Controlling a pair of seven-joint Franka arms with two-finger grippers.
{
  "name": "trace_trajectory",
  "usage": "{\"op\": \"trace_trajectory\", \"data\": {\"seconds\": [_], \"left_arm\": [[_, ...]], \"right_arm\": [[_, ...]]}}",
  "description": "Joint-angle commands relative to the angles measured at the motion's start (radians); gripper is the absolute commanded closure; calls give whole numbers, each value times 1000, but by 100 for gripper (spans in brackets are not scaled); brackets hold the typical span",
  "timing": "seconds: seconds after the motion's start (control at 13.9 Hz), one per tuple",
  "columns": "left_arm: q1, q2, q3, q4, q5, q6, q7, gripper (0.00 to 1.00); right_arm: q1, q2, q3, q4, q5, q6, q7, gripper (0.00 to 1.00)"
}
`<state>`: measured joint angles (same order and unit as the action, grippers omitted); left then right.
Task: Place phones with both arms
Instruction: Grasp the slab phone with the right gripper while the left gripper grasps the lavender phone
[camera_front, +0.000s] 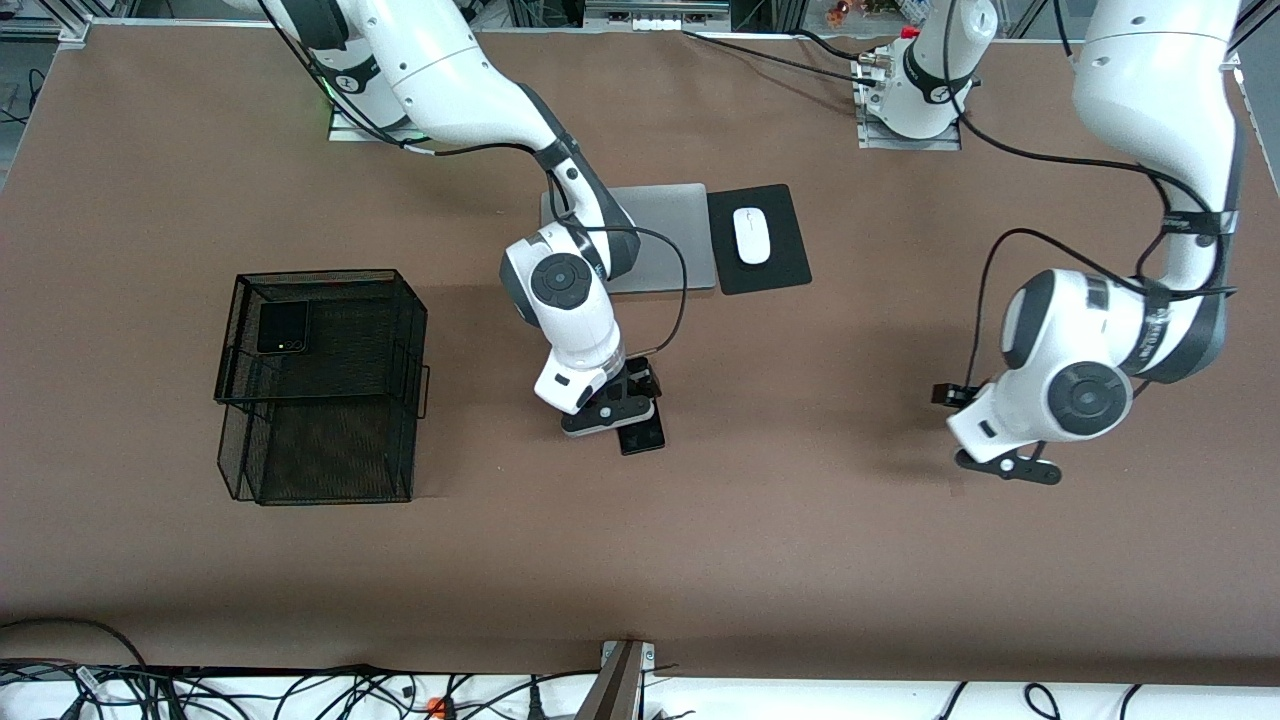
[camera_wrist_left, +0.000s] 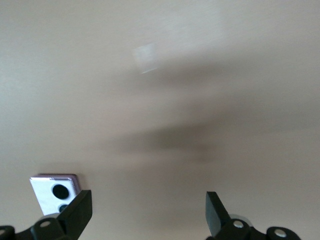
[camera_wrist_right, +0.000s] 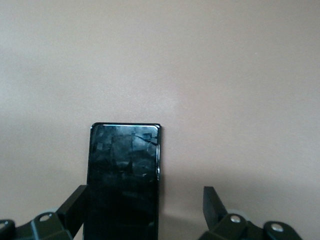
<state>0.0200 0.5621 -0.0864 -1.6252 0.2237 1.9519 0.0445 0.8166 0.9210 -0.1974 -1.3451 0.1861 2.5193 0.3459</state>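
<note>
Your right claw (camera_front: 618, 408) sits low over the long black phone (camera_front: 643, 434) lying flat on the brown worktop (camera_front: 800, 560), about midway along it and nearer the front camera than the grey laptop (camera_front: 665, 235); in the right wrist view the fingers (camera_wrist_right: 74, 207) stand wide apart, one finger right beside the phone's long edge and the phone off-centre in the gap, and you cannot tell whether that finger touches it, so nothing is gripped. Your left claw (camera_front: 1003, 465) hangs over bare worktop toward the left arm's end, spread wide and empty; its wrist view shows the pale lavender-white phone (camera_wrist_left: 54, 191) with two black circles lying on the worktop just beside one finger (camera_wrist_left: 77, 212), outside the gap. The small squarish black phone (camera_front: 282, 328) lies in the upper tier of the black wire basket (camera_front: 320, 385) toward the right arm's end. The white mouse (camera_front: 751, 235) rests on its black pad (camera_front: 760, 240) beside the laptop
</note>
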Motion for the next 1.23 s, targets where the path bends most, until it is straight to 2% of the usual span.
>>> {"op": "trace_trajectory", "data": {"seconds": [0.0, 0.36, 0.58, 1.15], "left_arm": [[115, -143, -13, -211, 17, 131, 167, 0], [274, -133, -15, -294, 17, 324, 406, 0], [348, -107, -15, -338, 17, 436, 482, 0], [394, -56, -21, -386, -1, 524, 362, 0]], "right_arm": [[10, 30, 12, 34, 19, 22, 8, 0], [19, 42, 30, 27, 15, 39, 8, 0], [30, 61, 30, 26, 7, 41, 10, 0], [33, 84, 29, 23, -27, 78, 10, 0]]}}
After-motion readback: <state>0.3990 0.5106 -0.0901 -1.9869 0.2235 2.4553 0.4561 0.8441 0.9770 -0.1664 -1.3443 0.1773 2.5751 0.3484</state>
